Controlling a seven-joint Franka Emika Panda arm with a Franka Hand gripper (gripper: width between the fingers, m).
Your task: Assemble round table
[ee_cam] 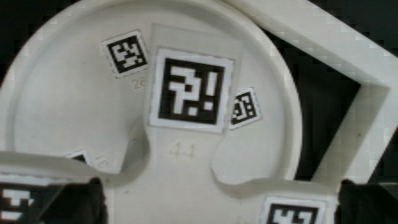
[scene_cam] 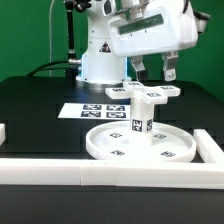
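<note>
With the claw (scene_cam: 156,72) spread wide and empty above the cross base (scene_cam: 147,93), descend centred at twelve o'clock over the leg (scene_cam: 139,118), then twist squarely.

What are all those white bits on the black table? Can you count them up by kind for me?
Round disc top: 1
Short upright leg, standing on the disc: 1
Cross-shaped base, on top of the leg: 1
Flat marker board: 1
Long border bars: at least 2 in view
Total: at least 6
</note>
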